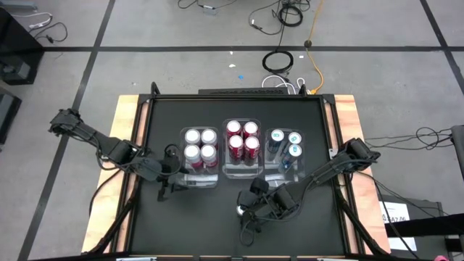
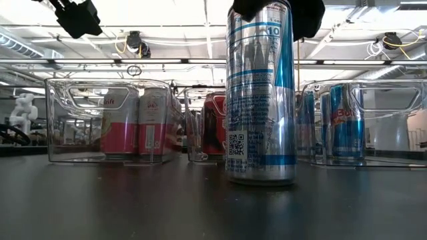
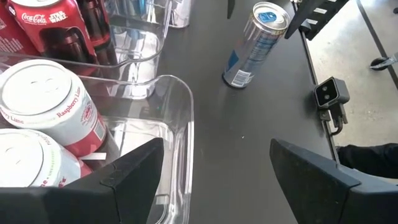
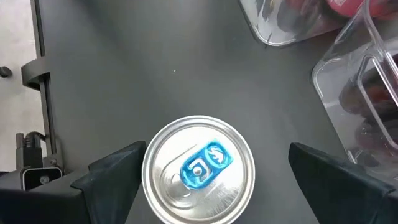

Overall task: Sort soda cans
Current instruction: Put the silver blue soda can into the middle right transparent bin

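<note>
A tall silver-and-blue soda can (image 2: 260, 93) stands alone on its base on the black table, near the near edge (image 1: 241, 211). My right gripper (image 4: 217, 155) hangs open over it, one finger on each side of the can's top (image 4: 199, 169), pointing down (image 2: 277, 13). My left gripper (image 3: 217, 149) is open above the near end of the left bin (image 1: 199, 180), touching nothing (image 1: 168, 185). Pink-and-white cans (image 1: 199, 145) stand in that bin, red cans (image 1: 241, 138) in the middle bin, blue cans (image 1: 286, 143) in the right bin.
Three clear plastic bins stand side by side at mid-table: the left bin (image 3: 180, 124), the middle bin (image 1: 241, 172) and the right bin (image 1: 284, 168), whose near part holds no can. Bare black table lies between the bins and the near edge. Wooden strips (image 1: 125, 145) flank the mat.
</note>
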Robot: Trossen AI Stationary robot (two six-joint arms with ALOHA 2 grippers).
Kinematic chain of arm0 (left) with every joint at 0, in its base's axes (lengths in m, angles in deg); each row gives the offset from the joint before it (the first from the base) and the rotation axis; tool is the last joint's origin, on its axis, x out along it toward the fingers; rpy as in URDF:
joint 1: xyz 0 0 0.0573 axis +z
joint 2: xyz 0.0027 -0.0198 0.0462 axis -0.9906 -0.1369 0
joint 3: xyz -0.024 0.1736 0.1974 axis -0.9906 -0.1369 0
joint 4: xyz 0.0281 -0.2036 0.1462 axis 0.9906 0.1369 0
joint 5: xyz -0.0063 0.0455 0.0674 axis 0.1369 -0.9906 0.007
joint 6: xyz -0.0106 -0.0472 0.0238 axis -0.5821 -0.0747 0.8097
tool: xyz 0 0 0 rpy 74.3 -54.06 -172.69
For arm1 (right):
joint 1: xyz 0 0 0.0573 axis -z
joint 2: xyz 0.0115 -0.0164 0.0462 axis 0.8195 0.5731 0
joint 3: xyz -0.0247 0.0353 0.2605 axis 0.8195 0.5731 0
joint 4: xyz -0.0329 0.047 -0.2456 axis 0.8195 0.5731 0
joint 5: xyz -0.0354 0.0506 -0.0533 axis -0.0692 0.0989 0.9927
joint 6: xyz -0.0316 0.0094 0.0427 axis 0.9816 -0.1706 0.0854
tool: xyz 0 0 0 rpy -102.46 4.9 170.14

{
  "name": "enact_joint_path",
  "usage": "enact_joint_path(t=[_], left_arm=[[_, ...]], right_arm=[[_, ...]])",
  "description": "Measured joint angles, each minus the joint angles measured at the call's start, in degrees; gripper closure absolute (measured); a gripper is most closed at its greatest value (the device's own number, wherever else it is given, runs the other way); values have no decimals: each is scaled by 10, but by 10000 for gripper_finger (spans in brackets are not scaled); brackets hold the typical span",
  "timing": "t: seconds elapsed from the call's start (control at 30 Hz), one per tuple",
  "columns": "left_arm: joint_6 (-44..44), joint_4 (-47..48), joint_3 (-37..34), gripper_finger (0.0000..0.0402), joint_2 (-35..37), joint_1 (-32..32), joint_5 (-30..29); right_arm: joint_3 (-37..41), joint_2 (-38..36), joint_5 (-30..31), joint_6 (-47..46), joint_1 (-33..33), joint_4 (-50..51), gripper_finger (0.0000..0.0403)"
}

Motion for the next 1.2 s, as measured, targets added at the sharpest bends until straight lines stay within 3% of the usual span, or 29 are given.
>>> enact_joint_path(t=[0.7,1.2], left_arm=[[11,0,0,97,0,0,0],[-2,-12,0,97,0,0,0]], right_arm=[[16,0,-6,-26,0,3,28],[16,3,2,20,5,12,169]])
